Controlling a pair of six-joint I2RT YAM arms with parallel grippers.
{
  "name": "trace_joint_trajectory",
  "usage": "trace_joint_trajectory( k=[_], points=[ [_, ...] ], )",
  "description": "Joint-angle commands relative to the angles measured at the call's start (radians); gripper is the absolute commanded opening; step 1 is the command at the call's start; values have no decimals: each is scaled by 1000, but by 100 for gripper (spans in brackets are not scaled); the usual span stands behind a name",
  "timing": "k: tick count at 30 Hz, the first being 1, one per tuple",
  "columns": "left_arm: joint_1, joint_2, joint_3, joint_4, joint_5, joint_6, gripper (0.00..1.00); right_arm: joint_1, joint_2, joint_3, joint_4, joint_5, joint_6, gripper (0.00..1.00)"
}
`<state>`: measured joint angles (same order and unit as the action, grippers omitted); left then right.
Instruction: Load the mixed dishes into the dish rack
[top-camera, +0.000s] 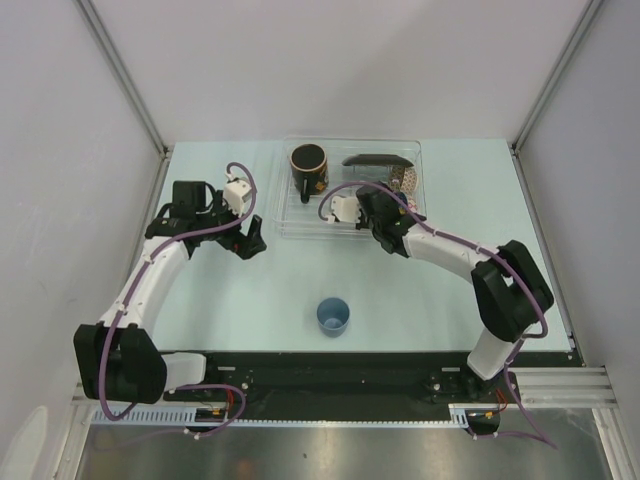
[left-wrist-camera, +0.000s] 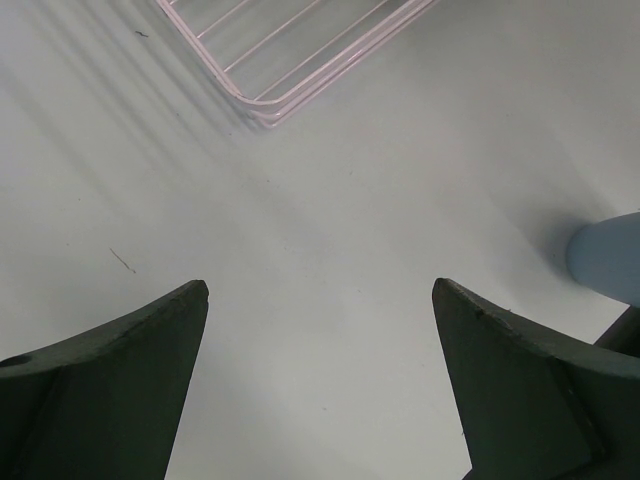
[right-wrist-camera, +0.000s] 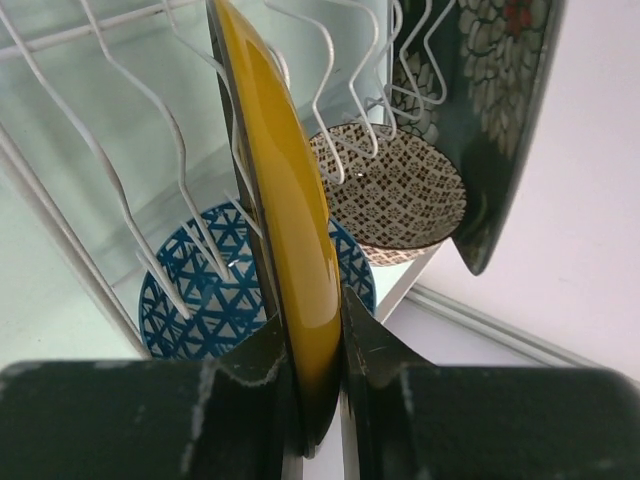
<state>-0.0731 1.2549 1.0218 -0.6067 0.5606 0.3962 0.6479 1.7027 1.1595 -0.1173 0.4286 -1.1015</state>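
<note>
The right claw (right-wrist-camera: 316, 345) was clenched on the yellow-brown saucer (right-wrist-camera: 285, 200), which stood on edge among the wires of the dish rack (top-camera: 285, 215). This was likely the slotting step, so the next move called for lowering the saucer and letting go. The left claw (left-wrist-camera: 320, 285) hung released beside the rack. The light blue cup (top-camera: 333, 316) waited on the surface, well apart from the rack.

Yellow-brown saucer (right-wrist-camera: 290, 210): glossy glaze, smooth, reflective. Blue patterned bowl (right-wrist-camera: 200, 295) and small brown-white patterned bowl (right-wrist-camera: 400, 195): glazed-ceramic look, softer sheen. Dish rack (left-wrist-camera: 340, 60): thin, smooth, pale ribs. Right gripper (right-wrist-camera: 316, 335): matt black, edges scuffed. Table (left-wrist-camera: 330, 220): matt, smooth, a few fine scratches.
</note>
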Motion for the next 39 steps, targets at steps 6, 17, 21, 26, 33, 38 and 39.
trace_joint_trajectory(
  k=[6, 17, 21, 26, 33, 38, 39],
  points=[
    [9, 5, 0, 35, 10, -13, 100, -4, 106, 3, 90, -10, 8, 0],
    [9, 11, 14, 33, 12, -5, 100, -2, 97, 3, 93, 55, 66, 32],
    [9, 8, 14, 33, 7, -2, 100, -7, 81, 3, 51, 74, 132, 61],
    [9, -5, 21, 22, 4, 3, 100, 4, 35, 3, 4, 102, 202, 100],
    [9, -18, 35, 5, 4, 7, 100, 64, -106, 3, -163, 139, 347, 100],
    [9, -18, 50, -2, 1, 9, 100, 166, -242, 3, -251, 188, 465, 100],
    [10, -18, 57, -2, -1, 9, 99, 191, -286, 3, -249, 235, 495, 100]
  ],
)
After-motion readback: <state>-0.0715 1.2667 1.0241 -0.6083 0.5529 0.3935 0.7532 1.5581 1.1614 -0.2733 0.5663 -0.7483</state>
